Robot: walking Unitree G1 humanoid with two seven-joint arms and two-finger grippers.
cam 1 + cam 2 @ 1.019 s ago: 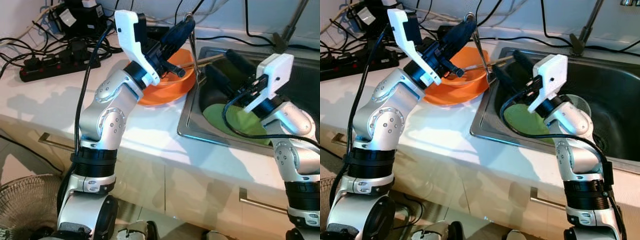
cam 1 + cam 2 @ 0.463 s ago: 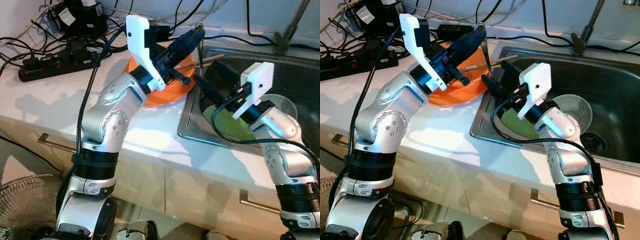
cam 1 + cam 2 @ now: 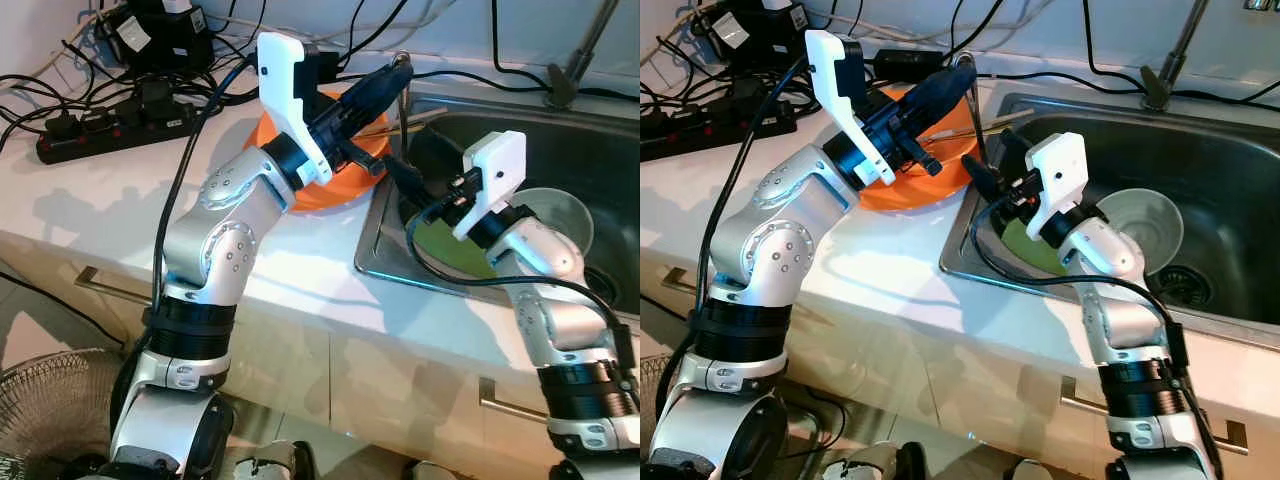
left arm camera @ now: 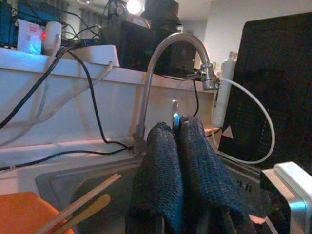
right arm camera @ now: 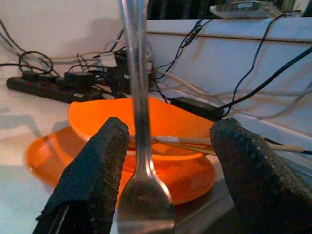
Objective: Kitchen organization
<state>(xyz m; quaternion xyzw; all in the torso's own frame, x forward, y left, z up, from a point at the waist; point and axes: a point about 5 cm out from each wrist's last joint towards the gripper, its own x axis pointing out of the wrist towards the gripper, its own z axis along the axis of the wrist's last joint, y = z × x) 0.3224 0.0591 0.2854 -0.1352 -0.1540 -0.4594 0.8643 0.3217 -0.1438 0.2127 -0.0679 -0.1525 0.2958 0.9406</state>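
My left end effector [image 3: 398, 68] was clenched on the thin steel handle of a spoon [image 5: 141, 195], its 2 knurled black fingers [image 4: 180, 165] pressed together around the handle's tip, so the spoon hung straight down over the edge where the white tabletop [image 3: 130, 200] met the stainless sink [image 3: 590, 140]. My right end effector [image 3: 985, 165] reached up from the sink side with its 2 textured fingers [image 5: 92, 180] spread wide, 1 on either side of the spoon, and neither touched it; the rounded, glossy bowl of the spoon sat between them. Just behind the spoon, an orange plastic bowl [image 5: 146, 122] rested on a matching orange plate [image 5: 44, 156] on the tabletop, with pale wooden chopsticks [image 5: 185, 142] lying across the bowl's rim. Inside the sink lay a flat green plate [image 3: 440, 245] and a pale, translucent round bowl [image 3: 1145, 225]. A curved chrome faucet [image 4: 163, 63] rose behind the sink, and a black power strip [image 3: 110, 125] with tangled cables lay on the tabletop well away from the bowl.
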